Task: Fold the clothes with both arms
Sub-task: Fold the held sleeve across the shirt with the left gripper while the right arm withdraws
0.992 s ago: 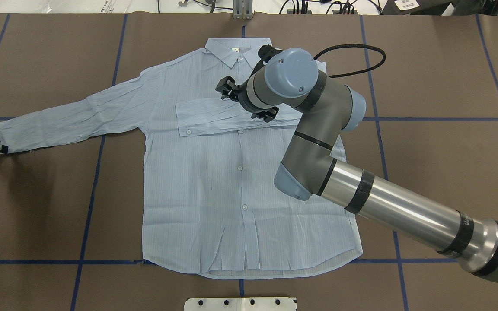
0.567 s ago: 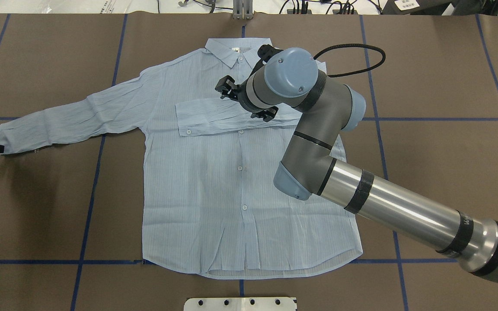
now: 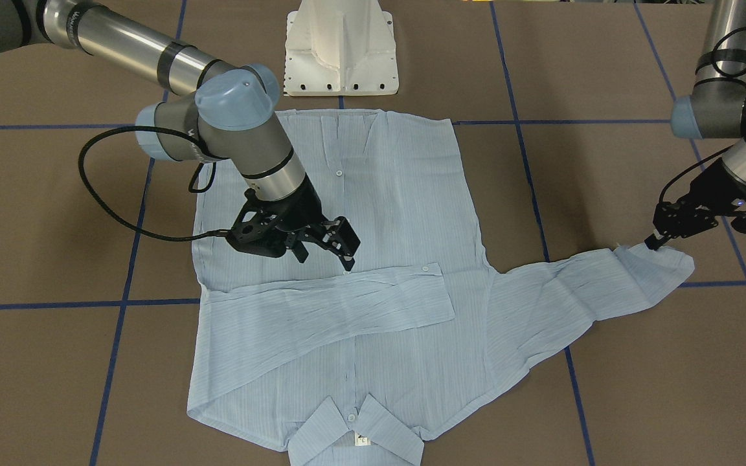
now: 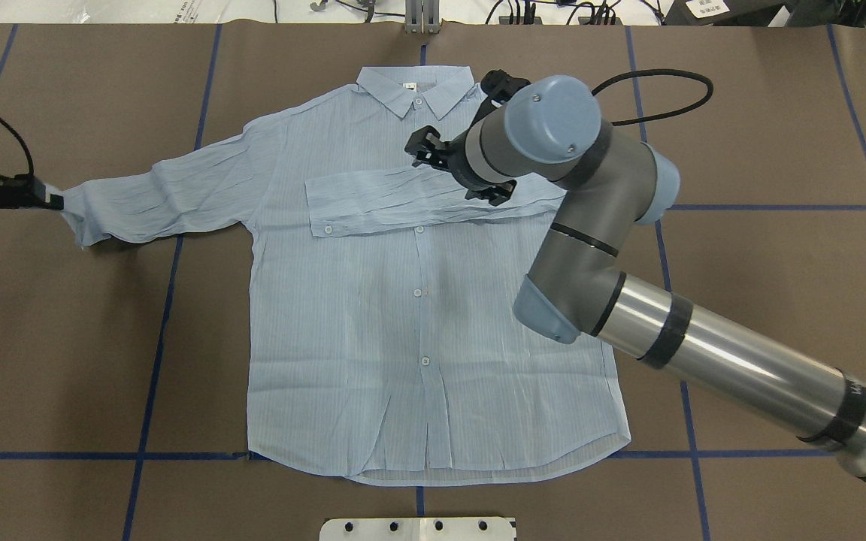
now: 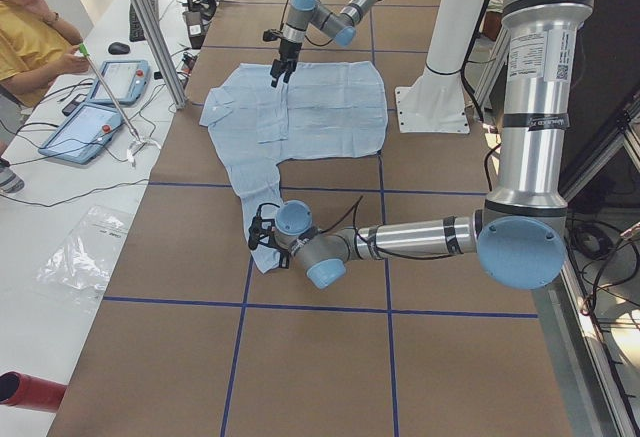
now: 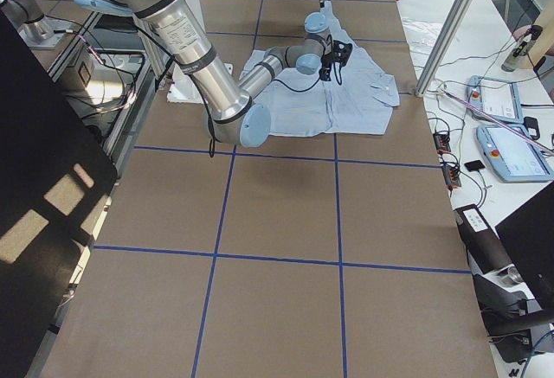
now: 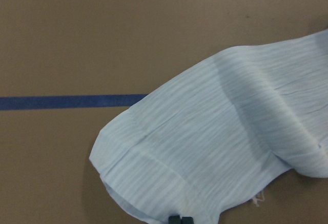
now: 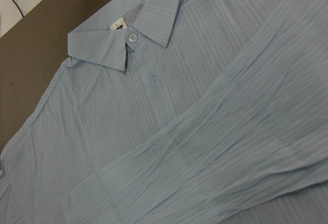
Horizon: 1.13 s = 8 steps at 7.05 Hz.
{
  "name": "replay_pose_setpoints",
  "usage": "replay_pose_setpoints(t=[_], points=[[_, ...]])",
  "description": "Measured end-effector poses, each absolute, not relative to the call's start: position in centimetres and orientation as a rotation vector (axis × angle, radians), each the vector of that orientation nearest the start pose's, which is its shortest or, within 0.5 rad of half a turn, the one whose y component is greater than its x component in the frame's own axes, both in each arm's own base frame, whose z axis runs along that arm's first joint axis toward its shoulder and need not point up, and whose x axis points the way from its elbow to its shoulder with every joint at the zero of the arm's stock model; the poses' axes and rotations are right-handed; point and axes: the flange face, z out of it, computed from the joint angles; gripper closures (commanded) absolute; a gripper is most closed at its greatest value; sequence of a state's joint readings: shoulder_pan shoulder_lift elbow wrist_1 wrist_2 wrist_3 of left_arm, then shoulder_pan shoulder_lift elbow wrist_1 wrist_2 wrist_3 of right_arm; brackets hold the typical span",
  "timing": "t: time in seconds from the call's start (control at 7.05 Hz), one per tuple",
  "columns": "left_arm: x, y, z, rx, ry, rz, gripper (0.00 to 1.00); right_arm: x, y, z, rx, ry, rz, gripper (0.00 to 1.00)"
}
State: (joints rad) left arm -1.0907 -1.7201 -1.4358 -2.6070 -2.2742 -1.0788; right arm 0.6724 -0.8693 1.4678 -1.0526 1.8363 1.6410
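Item: one shirt point(image 4: 373, 323), flat at the table's point(image 4: 779, 315) centre, one sleeve point(image 4: 373, 199) folded across the chest, so our right gripper point(image 3: 324, 251) hangs unclenched above it while our left gripper point(image 4: 49, 200) pinches the other cuff point(image 4: 78, 218) near the left edge, we judge to fold it likewise.

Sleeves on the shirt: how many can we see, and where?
2. The folded sleeve lies across the shirt front; the outstretched sleeve runs to the robot's left, cuff pinched in the left tool. None hidden.
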Motion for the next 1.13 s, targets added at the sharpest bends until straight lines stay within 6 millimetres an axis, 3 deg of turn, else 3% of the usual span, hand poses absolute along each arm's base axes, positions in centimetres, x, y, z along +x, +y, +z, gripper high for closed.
replay_pose_setpoints(t=[0.14,0.28,0.57,0.85,0.99,1.13], points=[[23.3,-56.5,46.8,0.251,1.215,-0.208,1.00,-46.2,-54.2,25.3,0.113,-1.123,0.476,0.01],[28.6,-58.1,40.4,0.217,1.256,-0.254,1.00,-41.5,-55.0,29.0,0.130,-1.094,0.426,0.01],[42.6,-57.8,26.9,0.158,1.291,-0.365,1.00,-33.2,-56.2,37.5,0.188,-0.992,0.302,0.01],[53.7,-56.7,15.3,0.119,1.339,-0.449,1.00,-28.2,-56.1,43.6,0.220,-0.909,0.213,0.01],[58.0,-55.5,10.9,0.112,1.355,-0.464,0.78,-27.1,-55.8,45.0,0.219,-0.894,0.199,0.01],[60.6,-54.1,9.0,0.111,1.359,-0.465,0.58,-26.7,-55.7,45.5,0.219,-0.889,0.195,0.01]])
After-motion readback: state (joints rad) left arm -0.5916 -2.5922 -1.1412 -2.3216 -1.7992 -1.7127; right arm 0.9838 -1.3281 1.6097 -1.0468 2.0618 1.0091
